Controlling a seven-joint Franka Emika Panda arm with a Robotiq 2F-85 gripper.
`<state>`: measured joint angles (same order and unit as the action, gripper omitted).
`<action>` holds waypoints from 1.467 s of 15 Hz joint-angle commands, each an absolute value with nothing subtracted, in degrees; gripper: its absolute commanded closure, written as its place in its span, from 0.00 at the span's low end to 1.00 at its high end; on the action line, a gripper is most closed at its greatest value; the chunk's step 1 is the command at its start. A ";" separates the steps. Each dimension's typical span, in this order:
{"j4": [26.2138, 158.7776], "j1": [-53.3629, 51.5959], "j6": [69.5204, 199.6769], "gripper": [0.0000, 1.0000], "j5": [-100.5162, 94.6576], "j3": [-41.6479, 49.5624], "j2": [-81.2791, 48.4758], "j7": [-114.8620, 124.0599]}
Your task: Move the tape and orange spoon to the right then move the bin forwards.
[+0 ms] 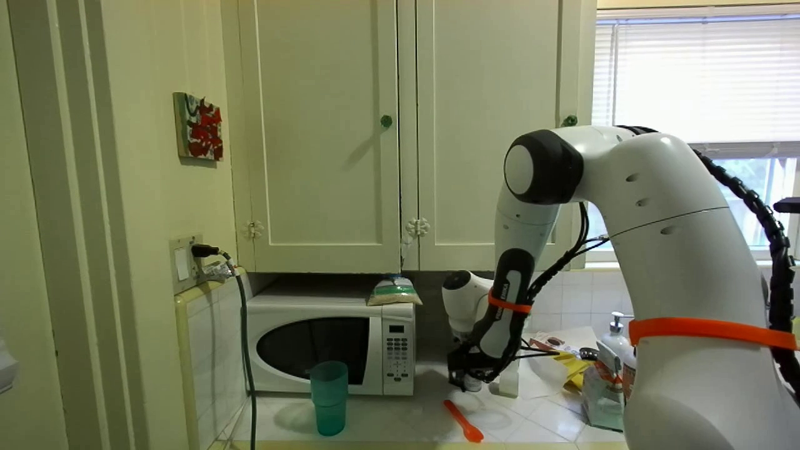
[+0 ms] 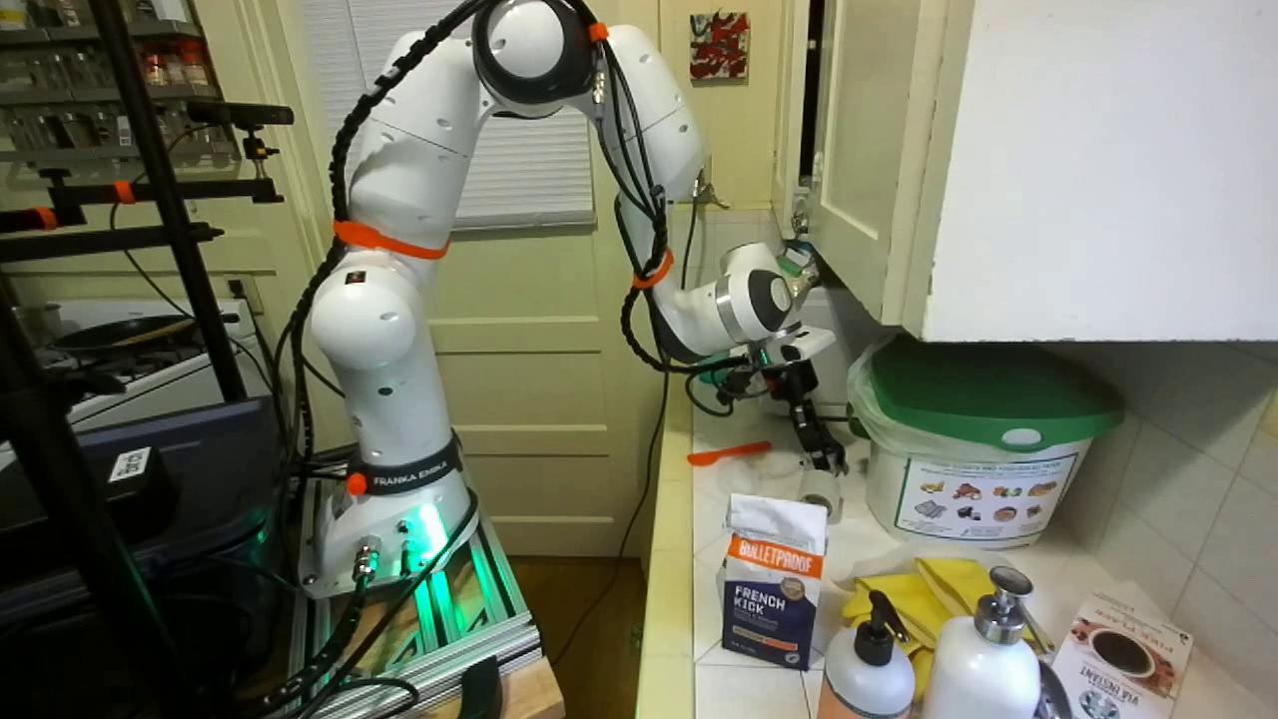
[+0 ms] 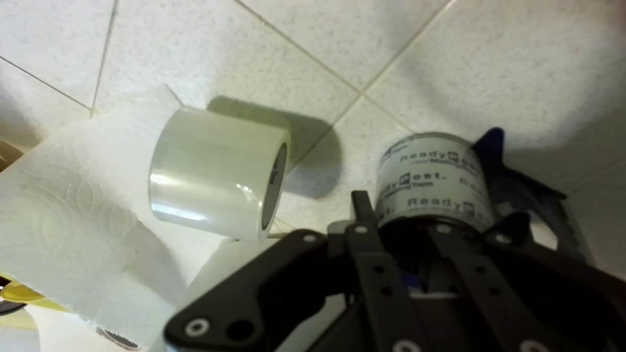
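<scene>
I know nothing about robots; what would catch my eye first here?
Probably the jointed white robot arm arching over to the white-tiled counter. Next, the slender, plastic-looking orange spoon lying there, right of the translucent teal cup in an exterior view. Then the pale, bulky bin with its green lid, near the tiled wall.

Pale cupboards with green knobs, bright window partly behind a white blind, tiled counter, panelled door, brown floor, small red-splashed picture on a cream wall
</scene>
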<state>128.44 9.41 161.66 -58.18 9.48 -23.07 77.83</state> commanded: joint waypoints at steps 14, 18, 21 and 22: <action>139.62 14.66 166.88 0.96 -58.37 16.42 -19.86 79.01; 139.49 16.49 166.76 0.96 -57.40 18.46 -20.55 81.50; 140.17 17.96 167.48 0.96 -55.92 18.89 -19.85 82.16; 141.04 18.13 167.36 0.96 -55.82 18.88 -18.51 82.15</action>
<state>138.93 16.65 165.32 -57.59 18.63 -17.64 80.98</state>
